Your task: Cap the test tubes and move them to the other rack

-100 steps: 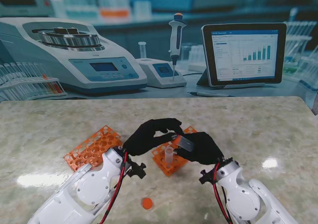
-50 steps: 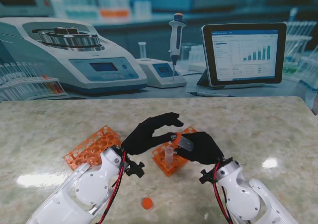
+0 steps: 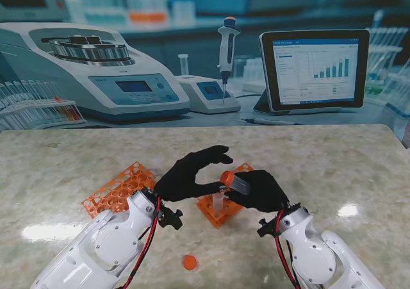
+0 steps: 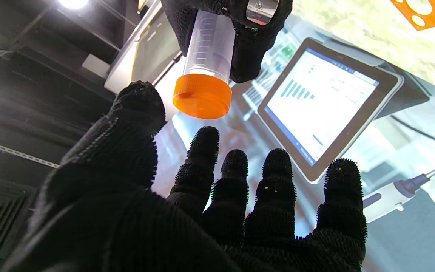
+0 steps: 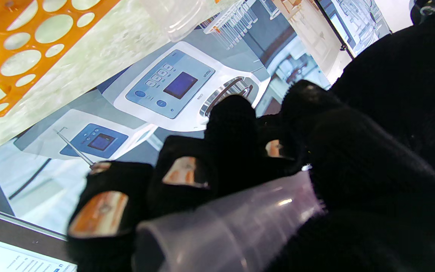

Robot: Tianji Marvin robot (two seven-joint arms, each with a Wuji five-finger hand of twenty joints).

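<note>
Each robot hand wears a black knitted glove, the left robot hand (image 3: 189, 175) and the right robot hand (image 3: 259, 191) alike. The forearms (image 3: 106, 250) are glossy white shells. Red and black cables (image 3: 148, 247) run along each wrist, past black fittings.

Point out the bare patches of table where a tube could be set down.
Bare marble lies right of the right hand, and on the far side behind both racks. Crowded: around the near rack, the left rack, and the loose cap.
</note>
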